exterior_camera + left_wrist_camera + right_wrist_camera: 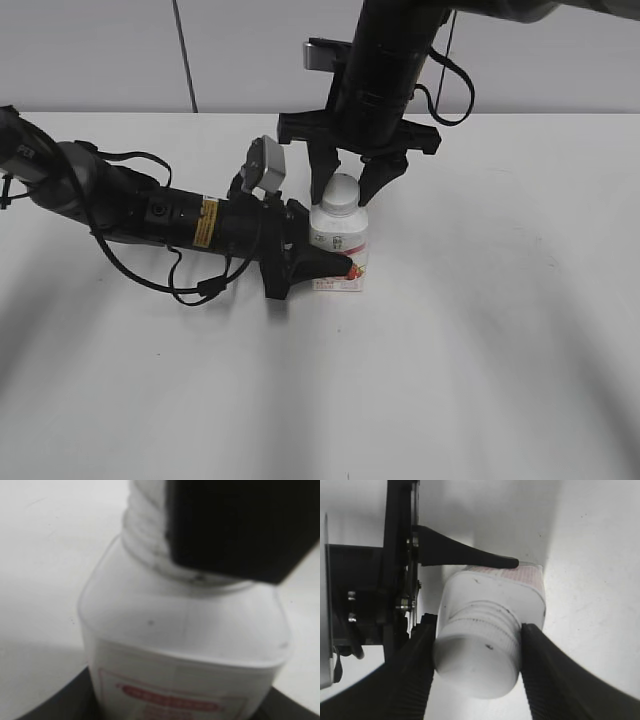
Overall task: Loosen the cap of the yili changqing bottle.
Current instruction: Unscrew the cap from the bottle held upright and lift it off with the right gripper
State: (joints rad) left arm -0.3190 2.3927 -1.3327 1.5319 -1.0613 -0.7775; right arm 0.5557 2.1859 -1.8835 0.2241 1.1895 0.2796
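So in the exterior view the bottle is standing upright around the middle of the white table, and the left gripper comes in low from the left with its jaws pinching the bottle's lower body, right over the pink label. The right gripper hangs straight down from above, jaws either side of the white cap. Left wrist view is super close and blurry: just the bottle's shoulder, the ribbed neck, and a dark finger of the other gripper covering part of the cap. Right wrist view looks down on the cap, and the two ribbed fingers are pressed against its sides, so the jaws are clamped on it.
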